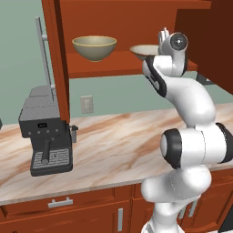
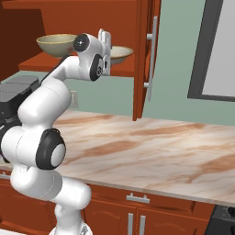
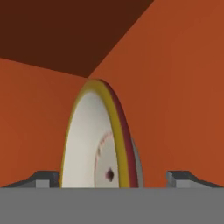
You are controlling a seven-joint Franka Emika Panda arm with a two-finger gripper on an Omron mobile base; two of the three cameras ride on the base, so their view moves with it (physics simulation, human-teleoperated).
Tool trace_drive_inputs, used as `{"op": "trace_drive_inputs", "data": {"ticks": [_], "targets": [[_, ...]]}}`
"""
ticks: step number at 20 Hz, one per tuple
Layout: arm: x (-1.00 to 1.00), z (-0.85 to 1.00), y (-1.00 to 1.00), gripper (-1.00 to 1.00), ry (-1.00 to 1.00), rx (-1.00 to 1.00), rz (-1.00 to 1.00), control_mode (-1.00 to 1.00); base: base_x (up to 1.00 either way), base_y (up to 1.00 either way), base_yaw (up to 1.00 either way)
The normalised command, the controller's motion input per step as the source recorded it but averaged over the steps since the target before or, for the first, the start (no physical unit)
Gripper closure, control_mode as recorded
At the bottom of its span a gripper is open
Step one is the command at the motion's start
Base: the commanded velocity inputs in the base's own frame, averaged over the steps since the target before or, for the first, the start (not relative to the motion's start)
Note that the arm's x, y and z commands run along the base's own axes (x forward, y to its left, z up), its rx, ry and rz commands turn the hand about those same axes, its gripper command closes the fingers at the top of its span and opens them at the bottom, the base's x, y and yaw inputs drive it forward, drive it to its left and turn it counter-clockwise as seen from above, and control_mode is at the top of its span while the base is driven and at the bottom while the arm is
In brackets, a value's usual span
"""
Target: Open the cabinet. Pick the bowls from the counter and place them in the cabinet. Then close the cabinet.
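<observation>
The cabinet [image 1: 113, 66] [image 2: 142, 69] stands open, both doors swung out. On its shelf the deep rounded bowl [image 1: 94, 47] [image 2: 55, 44] sits to the left. The wider, shallower bowl [image 1: 142, 51] [image 2: 121, 54] rests to the right of it. My gripper [image 1: 163, 35] [image 2: 105, 39] [image 3: 113, 177] is raised to shelf height at that shallow bowl. In the hand view the shallow bowl's rim [image 3: 94, 140] stands between the two fingertips [image 3: 43, 178], which are spread wide and stand apart from it. The counter [image 1: 113, 145] [image 2: 160, 147] below carries no bowl.
A grey coffee machine [image 1: 45, 136] [image 2: 13, 98] stands on the counter at the left, under the open left door [image 1: 57, 54]. The right door [image 2: 144, 55] hangs out over the counter. Drawers [image 1: 59, 202] run below the counter edge. A dark window frame [image 2: 202, 50] is at the far right.
</observation>
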Motion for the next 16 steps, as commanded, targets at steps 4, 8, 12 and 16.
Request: {"op": "trace_drive_inputs", "data": {"ticks": [4, 8, 12, 16], "targets": [[-0.24, 0.0, 0.0, -1.0, 0.0, 0.0, 0.04, -1.0, 0.0, 0.0, 0.0], [-0.56, 0.06, 0.0, -1.0, 0.0, 0.0, 0.05, -1.0, 0.0, 0.0, 0.0], [-0.68, 0.09, 0.0, -1.0, 0.01, 0.0, 0.05, -1.0, 0.0, 0.0, 0.0], [-0.73, 0.11, 0.0, -1.0, 0.0, 0.0, 0.06, -1.0, 0.0, 0.0, 0.0]]}}
